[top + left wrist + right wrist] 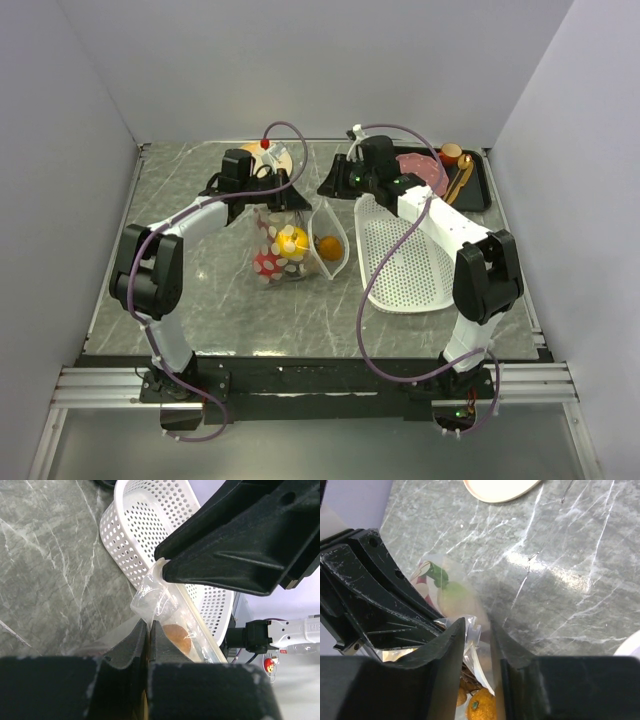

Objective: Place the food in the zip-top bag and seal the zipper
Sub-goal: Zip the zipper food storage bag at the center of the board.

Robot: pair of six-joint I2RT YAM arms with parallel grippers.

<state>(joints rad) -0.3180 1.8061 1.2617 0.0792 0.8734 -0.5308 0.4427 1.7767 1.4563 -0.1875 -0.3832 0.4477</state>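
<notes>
The clear dotted zip-top bag [285,245] lies mid-table with food inside: a yellow fruit [293,240], a red piece [267,264] and an orange fruit [329,246]. Its white zipper [313,240] still gapes around the orange fruit. My left gripper [283,200] is shut on the bag's top corner film [150,592]; a brown oval [179,635] shows beside its fingers. My right gripper [335,186] is slightly open, and the white zipper slider [476,630] sits between its fingers, against the left one. Below it I see the orange fruit [481,707] and something brown.
A white perforated basket [405,260] lies right of the bag, close under my right arm. A black tray [478,185] with a pink plate [425,170] stands at the back right. A pale plate [272,155] sits at the back, behind my left gripper.
</notes>
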